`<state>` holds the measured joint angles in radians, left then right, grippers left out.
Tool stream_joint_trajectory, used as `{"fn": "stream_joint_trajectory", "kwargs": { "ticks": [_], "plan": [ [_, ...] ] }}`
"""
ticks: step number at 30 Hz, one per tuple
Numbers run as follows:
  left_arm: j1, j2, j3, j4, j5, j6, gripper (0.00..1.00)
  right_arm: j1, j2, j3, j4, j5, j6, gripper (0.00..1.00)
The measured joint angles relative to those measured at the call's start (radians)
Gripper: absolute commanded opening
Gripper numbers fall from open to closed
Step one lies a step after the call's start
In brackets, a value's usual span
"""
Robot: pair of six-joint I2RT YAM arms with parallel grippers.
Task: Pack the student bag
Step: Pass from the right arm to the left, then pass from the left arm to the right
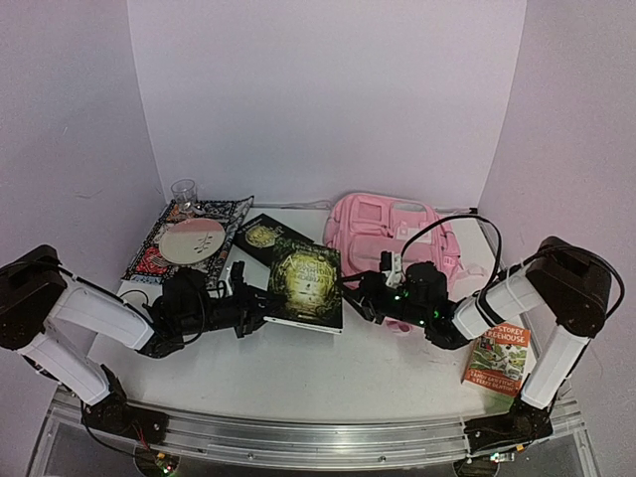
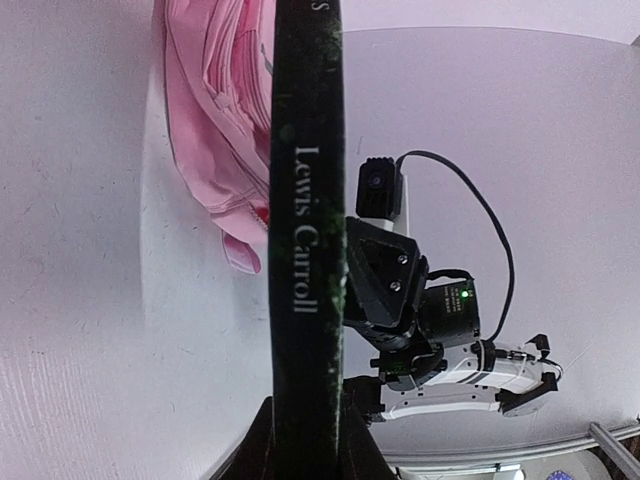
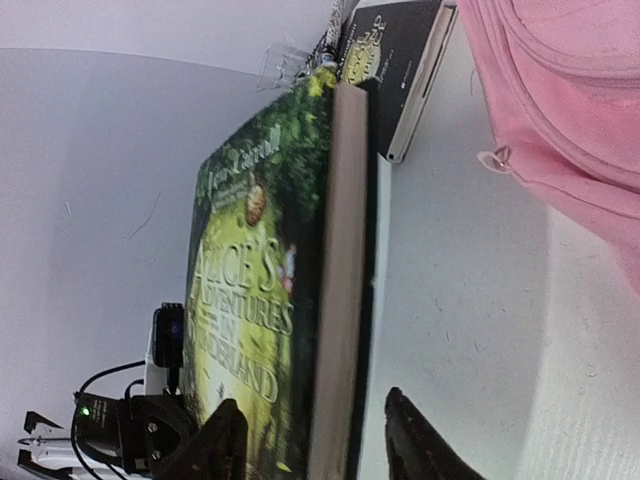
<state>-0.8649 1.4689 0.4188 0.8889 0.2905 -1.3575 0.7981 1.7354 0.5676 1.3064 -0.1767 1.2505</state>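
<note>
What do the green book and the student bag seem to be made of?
The green book: paper pages in a stiff, faintly glossy printed cover; the page block shows as a flat tan edge. The student bag: apparently soft matte pale-pink fabric, going by its folds and seams.

Left end effector (image 1: 262,304) clamped, right (image 1: 355,294) parted

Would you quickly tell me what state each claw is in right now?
Left claw: closed on the Alice book, at its spine.
Right claw: open, straddling the book's page edge without gripping it.
</note>
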Motion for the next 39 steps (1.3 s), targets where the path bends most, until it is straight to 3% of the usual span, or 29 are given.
{"fn": "stream_joint_trajectory", "kwargs": {
  "ticks": [4,9,16,19,24,29,30,34,37,39],
  "plan": [
    [0.035,-0.022,-0.002,0.002,0.035,0.012,0.00,-0.035,-0.001,-0.022,0.000,-0.075,-0.035,0.71],
    [0.058,-0.030,0.004,0.003,0.115,0.029,0.00,-0.061,-0.016,-0.019,0.000,-0.164,-0.080,0.79],
    [0.062,-0.002,0.052,0.008,0.262,0.045,0.00,-0.071,-0.022,0.039,0.001,-0.289,-0.125,0.80],
    [0.067,0.001,0.060,0.010,0.317,0.049,0.00,-0.077,-0.028,0.053,0.003,-0.320,-0.138,0.70],
    [0.084,0.019,0.062,0.019,0.397,0.054,0.00,-0.090,-0.039,0.055,-0.006,-0.361,-0.151,0.45],
    [0.121,0.043,0.074,0.036,0.467,0.067,0.01,-0.099,-0.048,0.064,-0.011,-0.391,-0.141,0.09],
    [0.127,0.047,0.074,0.041,0.478,0.074,0.04,-0.100,-0.059,0.066,-0.005,-0.398,-0.126,0.01],
    [0.139,0.050,0.073,0.092,0.499,0.108,0.30,-0.101,-0.103,0.073,0.011,-0.412,-0.084,0.00],
    [0.138,0.044,0.067,0.086,0.473,0.114,0.59,-0.099,-0.117,0.075,0.013,-0.407,-0.083,0.00],
    [0.138,0.035,0.055,0.083,0.424,0.091,0.73,-0.091,-0.120,0.073,-0.007,-0.373,-0.088,0.00]
  ]
}}
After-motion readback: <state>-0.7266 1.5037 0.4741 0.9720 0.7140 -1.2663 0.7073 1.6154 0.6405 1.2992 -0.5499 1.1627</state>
